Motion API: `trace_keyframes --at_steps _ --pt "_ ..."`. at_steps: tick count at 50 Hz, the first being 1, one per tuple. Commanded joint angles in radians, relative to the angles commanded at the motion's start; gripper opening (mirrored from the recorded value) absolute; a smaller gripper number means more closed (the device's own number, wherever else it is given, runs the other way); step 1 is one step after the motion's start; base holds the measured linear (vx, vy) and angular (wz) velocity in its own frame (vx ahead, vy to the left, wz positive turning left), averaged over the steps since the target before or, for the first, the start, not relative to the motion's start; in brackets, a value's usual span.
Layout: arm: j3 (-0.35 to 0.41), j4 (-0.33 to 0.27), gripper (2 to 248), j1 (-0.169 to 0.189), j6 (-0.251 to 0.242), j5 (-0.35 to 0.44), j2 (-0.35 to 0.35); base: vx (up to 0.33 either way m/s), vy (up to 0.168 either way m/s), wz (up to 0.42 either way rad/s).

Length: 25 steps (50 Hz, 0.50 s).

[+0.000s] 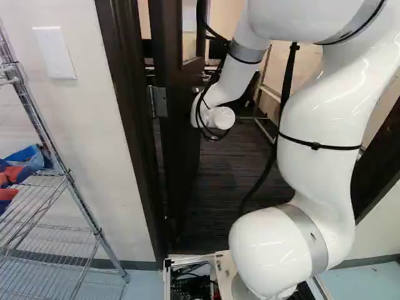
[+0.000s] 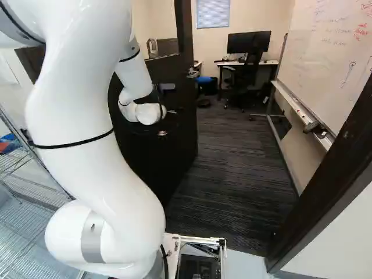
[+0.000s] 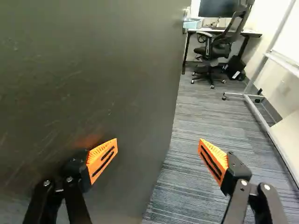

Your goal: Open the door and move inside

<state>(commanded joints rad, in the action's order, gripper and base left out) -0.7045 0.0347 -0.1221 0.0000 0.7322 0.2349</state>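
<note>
Arm [image 2: 87, 87] glossy white with grey bands and black ties; door [image 2: 183, 139] very dark brown, greyer in the wrist view. Carpet [image 2: 232, 174] dark grey with fine streaky stripes, pads [image 3: 103, 158] bright orange with black slots. Whiteboard [image 2: 325, 52] white with red and dark scribbles, wire shelf [image 1: 47, 228] silver, bins [image 1: 25, 159] blue and red.

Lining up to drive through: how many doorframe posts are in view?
2. One post stands beside the hinged edge of the door in the left base view. The other post is at the right of the right base view.
</note>
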Motion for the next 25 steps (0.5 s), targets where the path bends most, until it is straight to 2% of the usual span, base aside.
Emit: trace_keyframes --at_steps 25 --pt "-0.059 -0.073 247 -0.036 0.0 0.0 0.05 0.0 0.0 0.0"
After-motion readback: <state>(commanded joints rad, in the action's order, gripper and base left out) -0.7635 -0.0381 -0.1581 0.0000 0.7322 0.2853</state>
